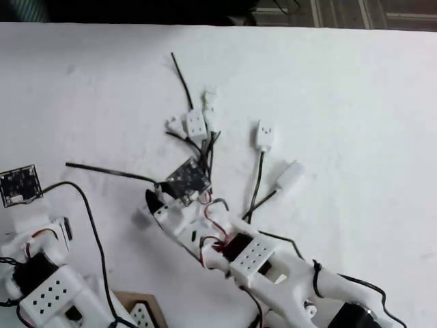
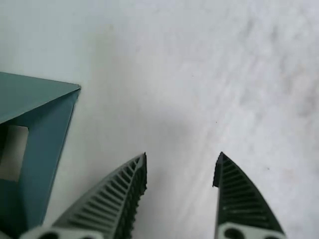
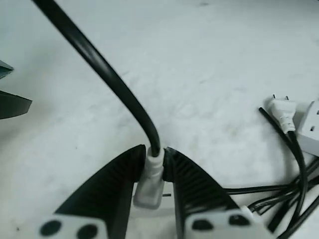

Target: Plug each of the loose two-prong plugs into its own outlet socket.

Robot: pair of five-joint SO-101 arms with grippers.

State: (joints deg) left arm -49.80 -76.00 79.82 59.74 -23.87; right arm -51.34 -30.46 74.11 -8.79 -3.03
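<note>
White, faintly mottled table [image 1: 355, 102]. White outlet sockets [image 1: 265, 134] and a white loose plug [image 3: 280, 110], on black cords [image 1: 256, 181]. Black ribbed fingers [image 3: 109, 184] and white base on the right gripper [image 3: 155, 149]; pale grey-white pinched plug [image 3: 149, 186] on a glossy black cord. Dark ribbed fingers [image 2: 119, 199] on the left gripper [image 2: 179, 169], beside a teal block [image 2: 40, 134]. At the table edge by the arms, a brown card [image 1: 126, 301].

White two-prong plug [image 3: 149, 185] pinched in right hand [image 3: 155, 151], black cord [image 3: 99, 64] rising, second plug [image 3: 281, 110] lying beside white socket [image 3: 311, 127]
</note>
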